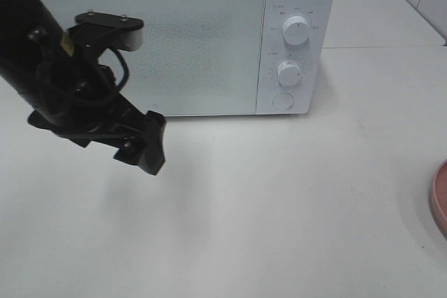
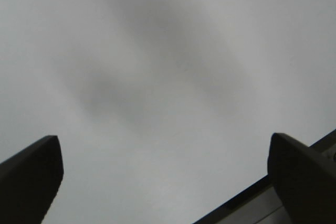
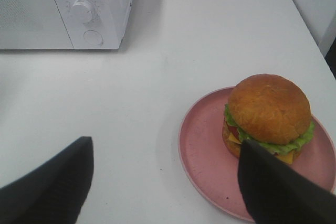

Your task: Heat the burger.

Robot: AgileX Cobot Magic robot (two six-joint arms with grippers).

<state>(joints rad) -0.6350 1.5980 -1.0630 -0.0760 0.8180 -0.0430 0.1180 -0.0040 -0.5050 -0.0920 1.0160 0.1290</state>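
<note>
Microwave (image 1: 181,40) at 12 o'clock on the table (image 1: 279,200), door closed. Risk 1: left gripper (image 1: 143,146) hangs in front of the door near its lower left corner; a swing could knock the door or miss its edge. Pink plate (image 3: 210,156) at 3 o'clock carries the burger (image 3: 268,116). Risk 2: a lopsided pinch could tip or shear the stacked burger. Right gripper (image 3: 163,182) hovers near the plate, jaws apart, empty. Left gripper: jaws wide apart, holding and touching nothing.

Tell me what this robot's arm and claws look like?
The left arm is matte black with a looping black cable, a small yellow label and a white-tipped camera mount. Its claw is black and blocky. Both wrist views show dark, wedge-shaped fingers.
</note>
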